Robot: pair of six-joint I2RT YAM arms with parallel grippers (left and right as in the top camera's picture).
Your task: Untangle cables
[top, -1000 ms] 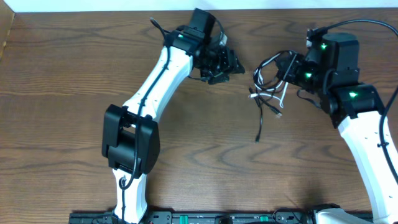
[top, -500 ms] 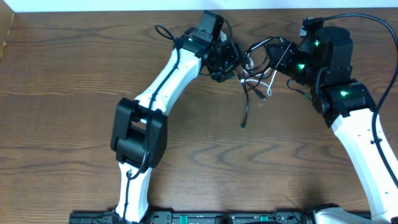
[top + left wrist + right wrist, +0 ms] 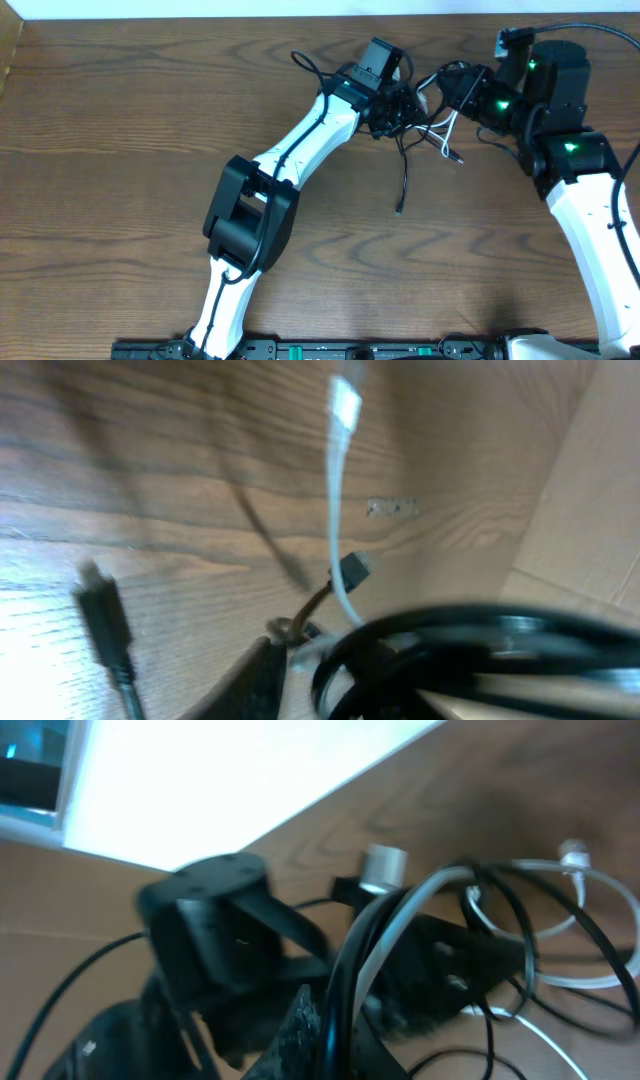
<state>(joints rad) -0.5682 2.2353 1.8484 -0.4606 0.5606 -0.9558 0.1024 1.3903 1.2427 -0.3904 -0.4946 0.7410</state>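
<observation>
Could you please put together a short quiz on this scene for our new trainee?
1. True or false: a loose end of the black cable trails out of the tangle towards the near side of the table.
2. Where is the tangle? A) between the left gripper and the right gripper, near the table's far edge; B) at the near left corner; C) under the left arm's elbow.
3. What colour is the second cable?

Key: 1 true; 2 A; 3 white.
</observation>
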